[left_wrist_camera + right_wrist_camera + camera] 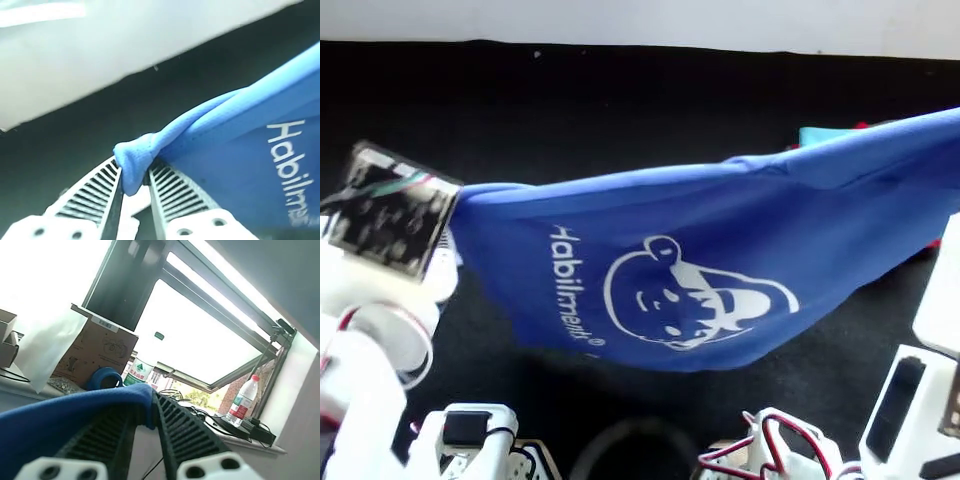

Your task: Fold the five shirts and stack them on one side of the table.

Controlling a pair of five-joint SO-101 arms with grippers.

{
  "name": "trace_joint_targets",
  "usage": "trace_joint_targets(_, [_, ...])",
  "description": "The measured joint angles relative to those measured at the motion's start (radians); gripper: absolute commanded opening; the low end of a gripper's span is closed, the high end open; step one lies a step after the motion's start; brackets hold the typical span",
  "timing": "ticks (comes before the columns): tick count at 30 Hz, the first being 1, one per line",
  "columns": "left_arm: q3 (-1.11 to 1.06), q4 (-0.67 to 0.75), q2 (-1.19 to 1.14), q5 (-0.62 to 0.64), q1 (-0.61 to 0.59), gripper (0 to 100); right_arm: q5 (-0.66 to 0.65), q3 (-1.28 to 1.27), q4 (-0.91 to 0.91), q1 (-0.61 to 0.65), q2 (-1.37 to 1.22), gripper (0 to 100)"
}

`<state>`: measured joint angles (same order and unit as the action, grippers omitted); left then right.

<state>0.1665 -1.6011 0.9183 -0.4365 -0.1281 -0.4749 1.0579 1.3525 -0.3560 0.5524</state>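
Observation:
A blue shirt (720,240) with a white cartoon face and white lettering hangs stretched in the air over the black table (570,110). My left gripper (134,182) is shut on a bunched corner of the blue shirt (240,140), at the left of the high view beside the arm's circuit board (390,210). My right gripper (150,415) is shut on the shirt's other edge (65,415) and points up toward a window. The shirt's right end runs off the high view's right edge. A bit of teal and red cloth (825,133) peeks out behind the shirt.
The black tabletop ends at a white wall (620,20) along the far side. White arm bases (470,440) and motors stand along the near edge, with a tall white arm segment (920,400) at the near right. The right wrist view shows a windowsill with a cardboard box (95,352) and bottles.

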Motion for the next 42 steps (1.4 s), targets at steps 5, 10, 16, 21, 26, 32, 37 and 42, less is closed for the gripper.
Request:
trace_joint_targets(5, [0.0, 0.012, 0.015, 0.0, -0.008, 1, 0.0, 0.0, 0.017, -0.032, 0.0, 0.7])
trace_joint_targets(10, [0.0, 0.058, 0.021, 0.0, -0.008, 1, -0.005, -0.098, 0.037, -0.032, 0.0, 0.7])
trace_joint_targets(16, [0.0, 0.092, 0.025, 0.0, -0.008, 1, -0.005, -0.324, 0.037, -0.034, -0.002, 0.7])
trace_joint_targets(21, [0.0, 0.095, 0.025, 0.0, -0.008, 1, -0.005, -0.43, 0.037, -0.035, -0.009, 0.7])
trace_joint_targets(26, [0.0, 0.095, 0.035, 0.0, -0.008, 1, -0.005, -0.385, 0.025, -0.035, 0.021, 0.7])
trace_joint_targets(32, [0.0, 0.095, 0.109, 0.0, -0.008, 1, -0.005, -0.322, 0.025, -0.035, 0.14, 0.7])
trace_joint_targets(37, [0.0, 0.098, 0.169, 0.0, -0.008, 1, -0.005, -0.321, 0.034, -0.04, 0.215, 0.7])
trace_joint_targets(42, [0.0, 0.129, 0.229, 0.0, -0.009, 1, -0.005, -0.321, 0.046, -0.046, 0.282, 0.7])
